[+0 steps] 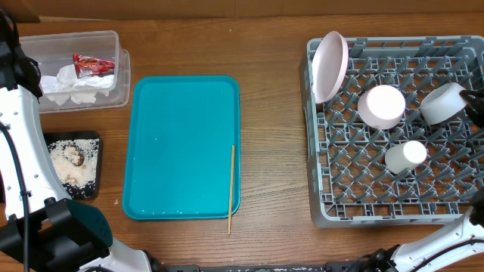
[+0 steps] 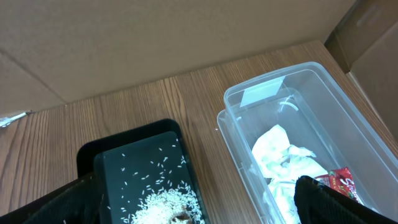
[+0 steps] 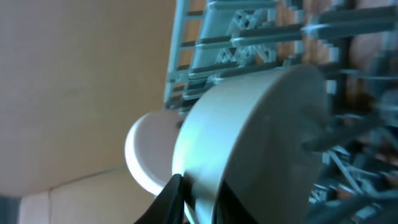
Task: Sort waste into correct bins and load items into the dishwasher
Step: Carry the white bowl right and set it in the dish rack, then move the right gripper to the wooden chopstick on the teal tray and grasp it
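The grey dish rack [image 1: 393, 204] holds the pink plate [image 1: 330, 66] upright at its left edge, an upturned white bowl [image 1: 380, 106], the small white cup [image 1: 404, 156] and the grey-white bowl [image 1: 442, 102]. My right gripper [image 3: 194, 193] is shut on the bowl's rim [image 3: 261, 124], over the rack [image 3: 249, 31]; the pink plate [image 3: 146, 155] is behind it. The clear tub [image 1: 113, 38] holds the napkin [image 1: 72, 85] and the red wrapper [image 1: 93, 65]. The black tray [image 1: 91, 137] holds the rice [image 1: 72, 162]. My left gripper [image 2: 199, 208] is open and empty above the tray [image 2: 124, 140] and the tub [image 2: 273, 78].
A teal serving tray [image 1: 181, 147] lies mid-table with a thin wooden stick [image 1: 231, 189] along its right edge. Cardboard walls stand behind the table. My left arm runs along the table's left edge [image 1: 23, 151].
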Controlling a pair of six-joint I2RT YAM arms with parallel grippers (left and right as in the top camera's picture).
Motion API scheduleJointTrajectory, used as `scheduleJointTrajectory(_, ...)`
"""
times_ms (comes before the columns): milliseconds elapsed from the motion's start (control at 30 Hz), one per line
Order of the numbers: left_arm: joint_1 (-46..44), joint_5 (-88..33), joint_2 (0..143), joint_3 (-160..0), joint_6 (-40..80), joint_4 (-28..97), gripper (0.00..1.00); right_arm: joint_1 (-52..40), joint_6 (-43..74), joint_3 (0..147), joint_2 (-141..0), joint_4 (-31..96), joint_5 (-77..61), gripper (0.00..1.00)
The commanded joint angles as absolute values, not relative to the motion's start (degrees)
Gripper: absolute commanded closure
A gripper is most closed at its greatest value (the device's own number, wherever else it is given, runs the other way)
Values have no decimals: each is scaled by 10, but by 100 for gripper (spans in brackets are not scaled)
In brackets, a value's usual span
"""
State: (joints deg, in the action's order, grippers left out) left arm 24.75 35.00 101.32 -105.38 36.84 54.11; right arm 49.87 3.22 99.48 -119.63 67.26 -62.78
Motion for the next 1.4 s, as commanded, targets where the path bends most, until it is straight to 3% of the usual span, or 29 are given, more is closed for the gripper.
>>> scheduleJointTrajectory(0, 244, 360, 1016, -1054, 359, 540, 0, 508, 105, 1027, -1148, 673, -492, 83)
scheduleJointTrajectory(200, 244, 360, 1016, -1054, 359, 540, 0, 508, 210, 1053, -1042, 670, -353, 78)
scheduleJointTrajectory(533, 244, 360, 1016, -1054, 359, 540, 0, 470, 226, 1053, -911, 645, -343, 77)
scheduleJointTrajectory(700, 244, 360, 1016, -1054, 359, 540, 0, 377, 171, 1053, -878, 648, -360, 77)
scheduleJointTrajectory(933, 244, 360, 1016, -1054, 359, 540, 0, 127, 41, 1053, -858, 690, -382, 75)
scheduleJointTrajectory(1000, 244, 360, 1016, -1054, 359, 540, 0, 34, 41, 1051, -859, 702, -356, 67)
scheduleJointTrajectory(1033, 244, 360, 1016, -1054, 359, 540, 0, -13, 42, 1047, -860, 704, -331, 49)
scheduleJointTrajectory(1067, 244, 360, 1016, -1054, 359, 540, 0, -51, 47, 1044, -860, 704, -303, 2)
scheduleJointTrajectory(1233, 244, 360, 1016, -1054, 359, 540, 0, -251, 189, 1021, -887, 707, -84, 0)
scheduleJointTrajectory(1367, 244, 360, 1016, -1054, 359, 540, 0, -366, 303, 1016, -940, 729, 6, 0)
